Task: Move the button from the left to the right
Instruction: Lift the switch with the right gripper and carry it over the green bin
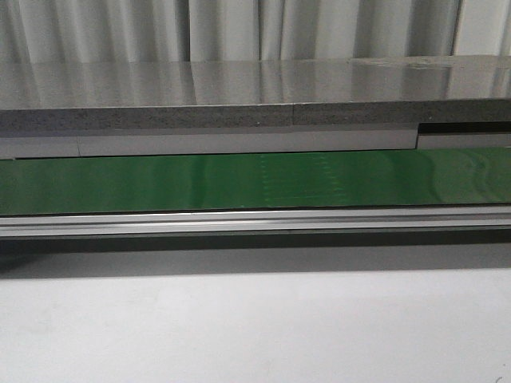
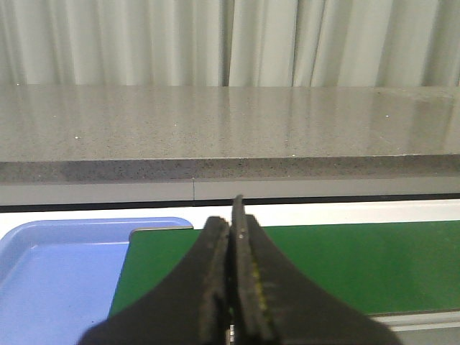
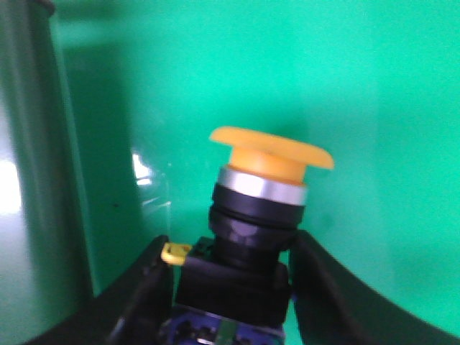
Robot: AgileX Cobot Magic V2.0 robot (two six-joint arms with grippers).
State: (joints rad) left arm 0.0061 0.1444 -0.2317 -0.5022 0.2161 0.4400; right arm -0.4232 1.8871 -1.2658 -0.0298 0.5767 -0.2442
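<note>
Front view: no arms or button visible, just a green conveyor belt (image 1: 255, 182) running across mid frame, a grey speckled counter (image 1: 239, 96) above it, an aluminium rail (image 1: 255, 221) below it, and pale table surface (image 1: 255, 327) filling the lower part.

Right wrist view: the button (image 3: 259, 215) sits centre frame, yellow-orange mushroom cap on top, silver ring under it, black body below. The right gripper (image 3: 233, 287) has its black fingers (image 3: 144, 295) on either side of the black body, touching it, clamped on it. Small yellow tab at the body's left side. Green surface fills the background; can't tell if the button rests on it or is lifted.

Left wrist view: left gripper (image 2: 231, 237) at bottom centre, fingers pressed together, nothing between them. Blue tray (image 2: 50, 273) at lower left, next to the green belt end (image 2: 359, 266). Grey counter across the middle, curtains (image 2: 230, 39) on top.
</note>
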